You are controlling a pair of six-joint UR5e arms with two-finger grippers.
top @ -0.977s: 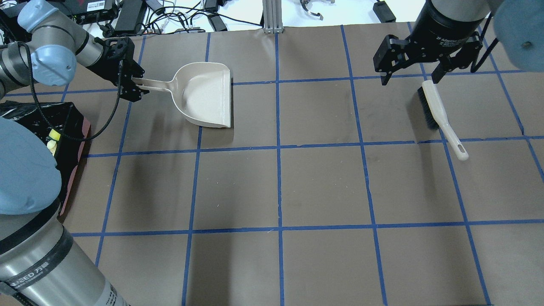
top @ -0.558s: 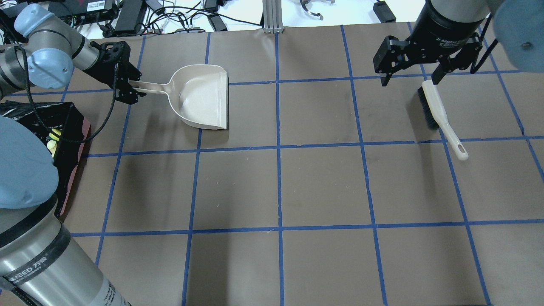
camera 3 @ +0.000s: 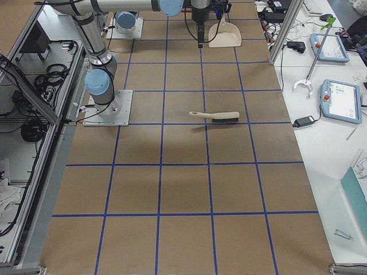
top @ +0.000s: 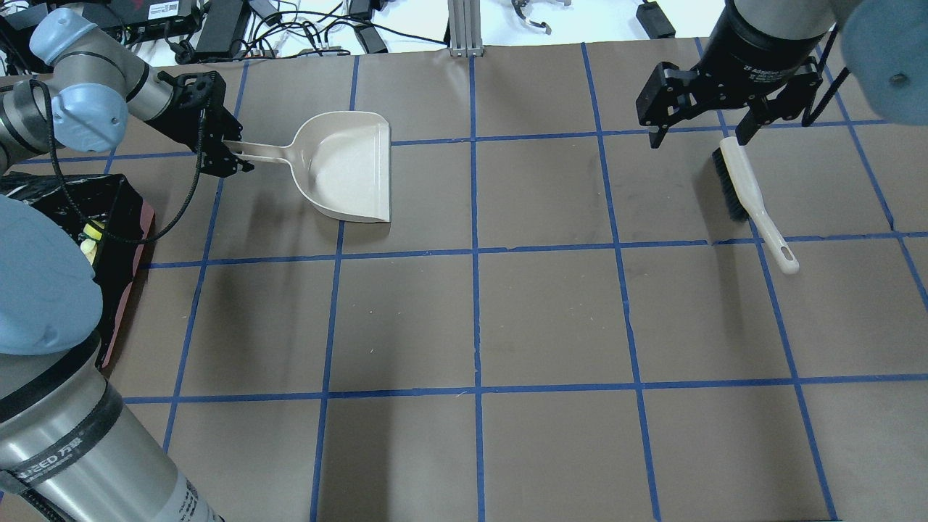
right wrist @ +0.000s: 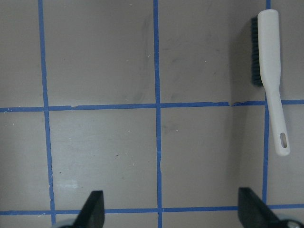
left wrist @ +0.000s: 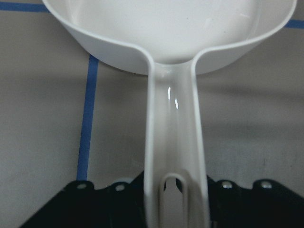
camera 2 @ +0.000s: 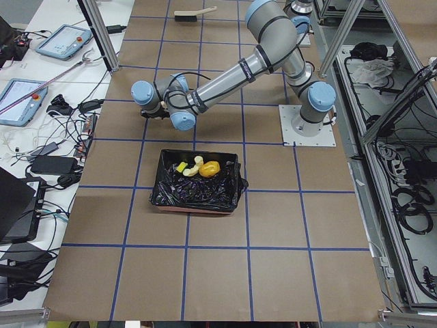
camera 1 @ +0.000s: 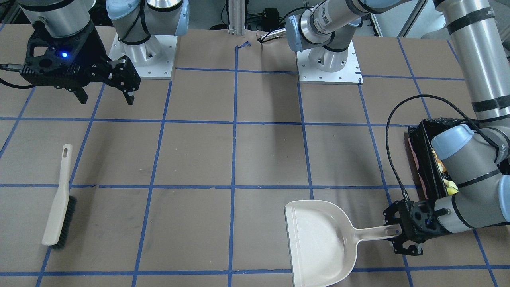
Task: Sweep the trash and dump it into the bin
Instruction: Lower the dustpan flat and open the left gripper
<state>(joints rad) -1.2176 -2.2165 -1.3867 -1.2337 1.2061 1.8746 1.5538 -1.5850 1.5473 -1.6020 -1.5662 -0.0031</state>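
Papered table, cluttered bench beyond it

The table (top: 551,319) is covered in brown paper and ruled into big squares by blue tape (top: 476,290). An aluminium post (top: 462,25) stands at the middle of its far edge. Past that edge runs a white bench (camera 3: 321,149) with black power bricks (top: 217,29) and tangled cables (top: 304,32) towards the left. Two screened handsets (camera 3: 332,48) sit on it near each other, with a long grabber stick (camera 3: 317,52) lying just beside one. On the near side, coils of cable (camera 2: 410,198) lie inside metal framing.
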